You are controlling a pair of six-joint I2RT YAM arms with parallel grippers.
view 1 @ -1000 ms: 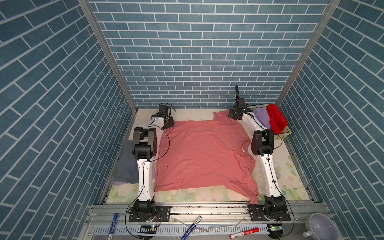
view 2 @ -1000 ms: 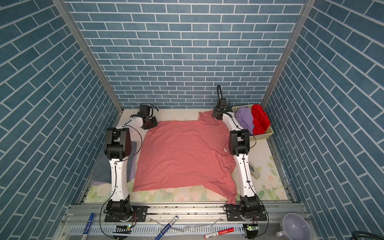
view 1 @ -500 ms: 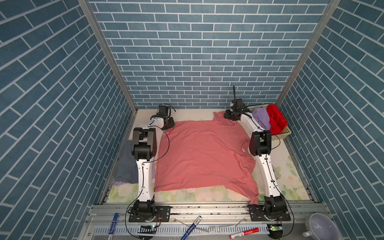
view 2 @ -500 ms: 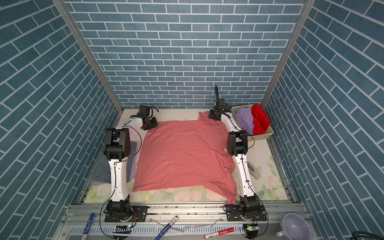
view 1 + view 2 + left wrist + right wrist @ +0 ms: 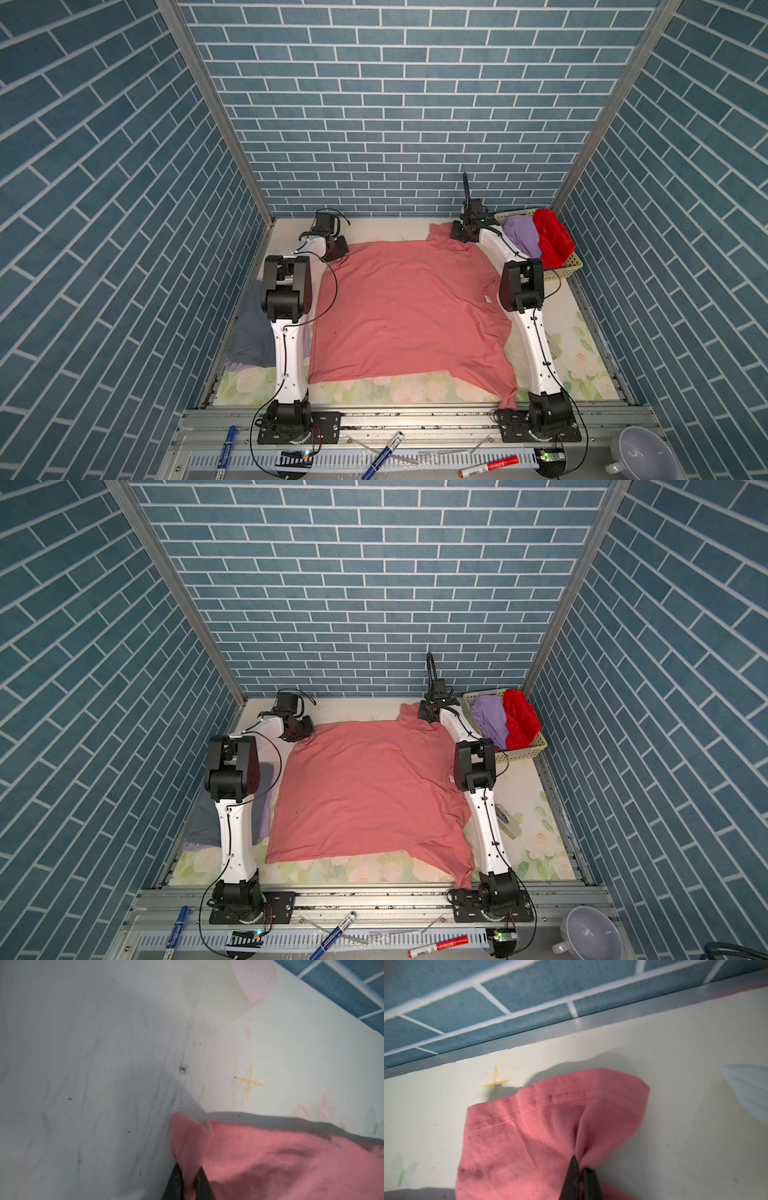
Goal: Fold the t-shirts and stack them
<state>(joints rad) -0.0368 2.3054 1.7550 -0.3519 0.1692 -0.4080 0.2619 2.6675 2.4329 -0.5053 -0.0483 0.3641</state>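
Far back on the counter (image 5: 395, 230), the left tool (image 5: 189, 1180) clenched one salmon t-shirt (image 5: 407, 316) corner. The right tool (image 5: 581, 1176) gripped its hemmed flap.

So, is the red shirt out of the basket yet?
No, the red shirt lies bunched inside the basket at the table's far right corner, beside the lavender shirt.

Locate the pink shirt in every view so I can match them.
Top view: pink shirt spread flat in the middle.
Top view: same, in the middle.
Left wrist: one corner, pinched in the left gripper.
Right wrist: a hemmed end, pinched in the right gripper.
Shared landmark: the brick wall beyond the shirt, seen in all four.
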